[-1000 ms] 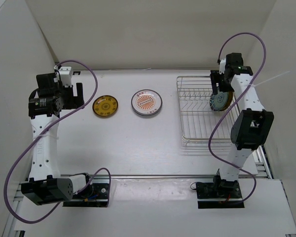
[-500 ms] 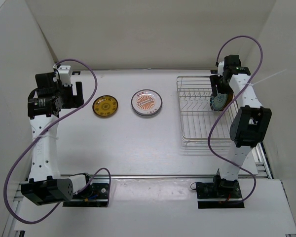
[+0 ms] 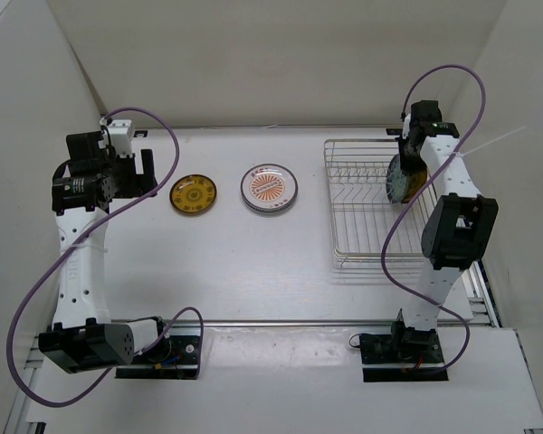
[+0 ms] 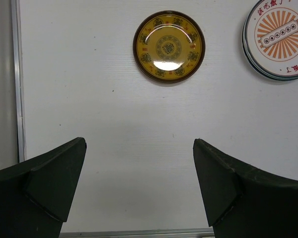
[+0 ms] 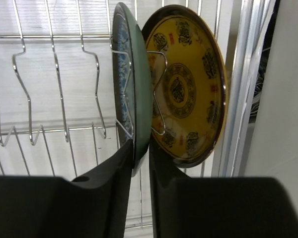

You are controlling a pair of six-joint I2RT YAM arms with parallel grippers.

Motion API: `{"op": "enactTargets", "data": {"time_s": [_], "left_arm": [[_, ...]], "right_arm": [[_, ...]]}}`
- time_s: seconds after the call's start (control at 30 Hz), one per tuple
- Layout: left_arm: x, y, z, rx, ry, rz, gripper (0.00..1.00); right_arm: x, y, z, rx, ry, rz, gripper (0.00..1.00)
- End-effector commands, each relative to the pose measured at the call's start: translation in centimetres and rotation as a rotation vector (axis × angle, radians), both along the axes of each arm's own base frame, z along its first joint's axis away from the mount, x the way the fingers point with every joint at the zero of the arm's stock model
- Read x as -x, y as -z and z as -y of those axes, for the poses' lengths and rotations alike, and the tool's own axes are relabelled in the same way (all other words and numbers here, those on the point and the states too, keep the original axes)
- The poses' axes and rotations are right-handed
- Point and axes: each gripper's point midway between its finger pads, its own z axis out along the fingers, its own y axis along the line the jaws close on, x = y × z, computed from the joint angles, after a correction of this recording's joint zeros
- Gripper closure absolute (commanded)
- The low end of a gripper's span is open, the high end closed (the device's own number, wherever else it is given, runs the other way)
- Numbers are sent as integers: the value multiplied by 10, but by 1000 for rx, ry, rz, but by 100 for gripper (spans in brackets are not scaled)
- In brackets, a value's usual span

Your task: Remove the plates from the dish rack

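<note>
The silver wire dish rack (image 3: 362,217) stands at the right of the table. Two plates stand on edge in it: a teal-blue plate (image 5: 139,89) and, just right of it, a yellow plate with brown pattern (image 5: 188,84). My right gripper (image 5: 141,146) is shut on the teal-blue plate's upper rim, one finger on each face. From above, the right gripper (image 3: 403,167) sits over the rack's back right part. Another yellow plate (image 4: 169,47) and a white plate with an orange sunburst (image 4: 280,37) lie flat on the table. My left gripper (image 4: 139,148) hangs open above bare table, holding nothing.
The rack's upright wire prongs (image 5: 54,84) stand in rows to the left of the held plate. White walls enclose the table at the back and both sides. A metal rail (image 4: 15,79) runs along the table's left edge.
My right gripper's jaws have closed from wide apart onto the teal-blue plate's rim, and the wrist has hardly shifted. The left arm has barely moved.
</note>
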Motion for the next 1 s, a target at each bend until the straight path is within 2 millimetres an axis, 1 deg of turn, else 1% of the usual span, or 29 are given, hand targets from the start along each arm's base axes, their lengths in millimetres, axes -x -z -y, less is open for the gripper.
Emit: {"op": "enactTargets", "data": {"time_s": [0.0, 0.03, 0.13, 0.23, 0.27, 0.33, 0.4, 0.47, 0.53, 0.57, 0.6, 0.63, 0.67, 0.7, 0.77, 0.8, 0.83, 0.87, 0.9, 0.93, 0.97], "left_arm": [[-1, -5, 8, 33, 30, 15, 0], [-1, -5, 8, 33, 30, 15, 0], [-1, -5, 8, 33, 30, 15, 0], [-1, -5, 8, 33, 30, 15, 0], [0, -2, 8, 35, 30, 6, 0], [0, -2, 8, 35, 30, 6, 0], [0, -2, 8, 35, 30, 6, 0], [1, 2, 9, 36, 30, -3, 0], [1, 2, 9, 36, 30, -3, 0], [1, 2, 9, 36, 30, -3, 0], [1, 2, 9, 36, 30, -3, 0], [1, 2, 10, 43, 38, -3, 0], [1, 2, 10, 43, 38, -3, 0], [1, 2, 10, 43, 38, -3, 0], [1, 2, 10, 43, 38, -3, 0], [1, 2, 10, 43, 38, -3, 0], [1, 2, 10, 43, 38, -3, 0], [-1, 0, 10, 41, 38, 6, 0], [-1, 0, 10, 41, 38, 7, 0], [0, 4, 10, 43, 38, -4, 0], [-3, 2, 10, 41, 38, 8, 0]], "right_arm": [[-9, -38, 12, 35, 81, 115, 81], [-9, -38, 14, 43, 86, 115, 88], [-8, -41, 15, 67, 106, 116, 89], [-7, -43, 17, 93, 127, 119, 95], [-7, -43, 16, 87, 135, 121, 97], [-5, -42, 18, 93, 149, 114, 99], [-6, -46, 21, 107, 159, 123, 100], [-6, -46, 18, 114, 155, 124, 100], [-4, -52, 25, 142, 189, 137, 100], [-4, -61, 22, 142, 194, 161, 100], [-2, -67, 25, 158, 206, 172, 100], [-2, -68, 24, 175, 207, 174, 100], [-1, -75, 22, 187, 208, 189, 100], [3, -84, 29, 224, 237, 206, 100], [5, -98, 25, 251, 241, 238, 100], [8, -109, 30, 278, 251, 261, 100], [8, -119, 30, 314, 254, 285, 100], [13, -128, 27, 315, 241, 301, 100], [17, -135, 29, 326, 254, 315, 100], [19, -141, 26, 327, 241, 328, 100], [23, -156, 24, 324, 245, 371, 100]]}}
